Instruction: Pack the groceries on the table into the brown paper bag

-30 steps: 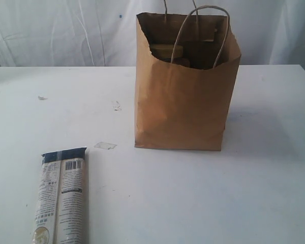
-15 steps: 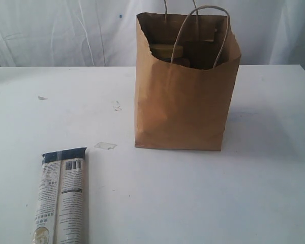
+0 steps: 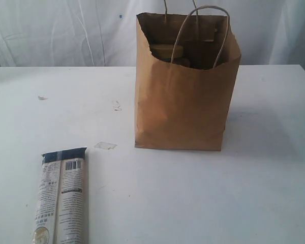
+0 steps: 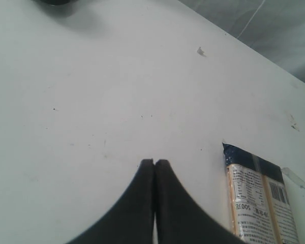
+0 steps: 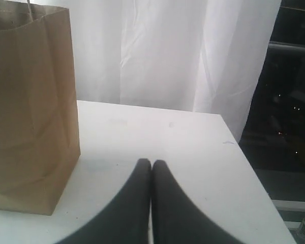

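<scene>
The left pincer and right pincer hang clenched and empty, nothing on the table having shifted lately, so the long printed packet awaits packing on the bench, well apart from the brown paper bag.

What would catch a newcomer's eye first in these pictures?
The brown paper bag stands upright mid-table, something yellowish showing in its open top. A long printed packet lies flat on the white table at the exterior view's lower left, apart from it.
</scene>
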Robot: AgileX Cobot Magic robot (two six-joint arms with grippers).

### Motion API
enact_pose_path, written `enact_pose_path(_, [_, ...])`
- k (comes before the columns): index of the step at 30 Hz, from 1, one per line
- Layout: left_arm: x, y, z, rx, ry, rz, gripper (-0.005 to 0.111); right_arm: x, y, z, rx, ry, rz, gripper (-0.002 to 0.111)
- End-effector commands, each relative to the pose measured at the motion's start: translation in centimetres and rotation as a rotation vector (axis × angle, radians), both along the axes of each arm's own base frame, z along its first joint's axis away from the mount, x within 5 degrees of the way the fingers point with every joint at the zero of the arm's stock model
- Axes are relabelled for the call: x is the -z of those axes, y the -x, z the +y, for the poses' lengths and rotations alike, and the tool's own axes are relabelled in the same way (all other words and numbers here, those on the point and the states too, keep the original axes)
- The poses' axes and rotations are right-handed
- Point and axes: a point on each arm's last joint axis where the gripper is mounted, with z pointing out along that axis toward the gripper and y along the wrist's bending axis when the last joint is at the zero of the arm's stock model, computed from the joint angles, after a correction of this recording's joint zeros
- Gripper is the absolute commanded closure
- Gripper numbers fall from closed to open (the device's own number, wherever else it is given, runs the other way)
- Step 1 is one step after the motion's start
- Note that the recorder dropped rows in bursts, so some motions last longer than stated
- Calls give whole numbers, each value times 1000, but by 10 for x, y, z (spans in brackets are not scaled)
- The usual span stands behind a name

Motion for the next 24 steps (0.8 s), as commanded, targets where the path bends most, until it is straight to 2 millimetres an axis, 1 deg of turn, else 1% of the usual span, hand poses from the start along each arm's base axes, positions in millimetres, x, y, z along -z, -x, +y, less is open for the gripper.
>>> enact_pose_path(1, [1,0,0,-1,-5,0,107,1,0,-1,7,-7,5,108])
enact_pose_path(9, [1,0,0,-1,-5,0,107,1,0,-1,7,-15,5,108])
enact_pose_path(11, [1,0,0,-1,-5,0,107,2,2,-1,8,-15,-16,108])
enact_pose_path(16, [1,0,0,-1,-5,0,107,14,13,-1,15,-15,-59,108])
enact_pose_path(19, [1,0,0,-1,-5,0,107,31,21,-1,15,-15,-83,108])
enact_pose_path(20, [1,0,0,-1,-5,0,107,30,23,-1,15,-15,-111,108])
enact_pose_path(21, [1,0,0,-1,-5,0,107,33,25,-3,33,-15,-78,108])
enact_pose_path(24, [1,0,0,-1,-7,0,107,50,31,-9,107,-15,96,108])
